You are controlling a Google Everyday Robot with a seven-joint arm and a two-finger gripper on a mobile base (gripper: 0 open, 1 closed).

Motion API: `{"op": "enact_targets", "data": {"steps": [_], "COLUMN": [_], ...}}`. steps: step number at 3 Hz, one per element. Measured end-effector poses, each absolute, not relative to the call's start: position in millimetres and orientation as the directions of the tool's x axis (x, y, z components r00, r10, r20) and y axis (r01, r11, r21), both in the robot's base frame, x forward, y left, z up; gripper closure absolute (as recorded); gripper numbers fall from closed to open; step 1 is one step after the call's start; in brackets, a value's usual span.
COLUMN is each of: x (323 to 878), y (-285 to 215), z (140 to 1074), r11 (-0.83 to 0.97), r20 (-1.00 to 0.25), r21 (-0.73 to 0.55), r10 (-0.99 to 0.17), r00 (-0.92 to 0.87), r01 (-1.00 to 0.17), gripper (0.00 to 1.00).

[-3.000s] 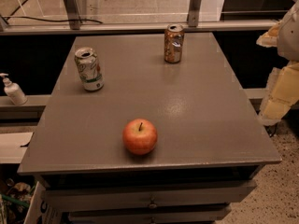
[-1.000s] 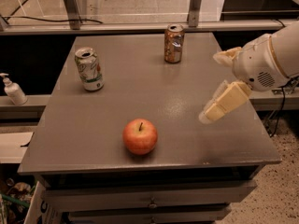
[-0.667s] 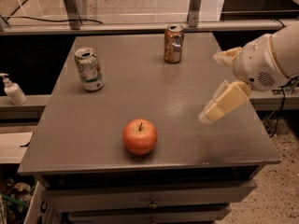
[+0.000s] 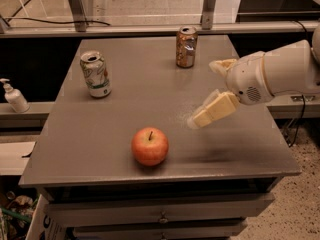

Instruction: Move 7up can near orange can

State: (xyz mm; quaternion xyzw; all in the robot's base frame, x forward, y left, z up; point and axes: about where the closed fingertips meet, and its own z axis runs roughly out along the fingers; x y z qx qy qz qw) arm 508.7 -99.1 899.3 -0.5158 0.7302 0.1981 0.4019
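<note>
The 7up can (image 4: 95, 74), white-silver with green lettering, stands upright at the left of the grey table (image 4: 125, 119). The orange can (image 4: 186, 47), coppery with a silver top, stands upright at the far middle of the table. My gripper (image 4: 203, 93) hovers over the right part of the table, reaching in from the right, fingers spread open and empty. It is below and right of the orange can and far right of the 7up can, touching neither.
A red-orange apple (image 4: 150, 146) sits near the table's front edge. A white pump bottle (image 4: 14, 97) stands on a ledge left of the table. A metal rail and posts (image 4: 150, 30) run behind the table. Drawers sit under the tabletop.
The arm has come in from the right edge over the table and edged a little further left. Cans and apple have not moved.
</note>
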Motion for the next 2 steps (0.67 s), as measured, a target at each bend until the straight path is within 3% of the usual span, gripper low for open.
{"op": "enact_targets", "data": {"steps": [2], "x": [549.0], "y": [-42.5], "z": [871.8], "r11": [0.377], "r20": [-0.888], "r21": [-0.129], "r10": [-0.455], "r00": [-0.062], "r01": [-0.917], "gripper": [0.00]}}
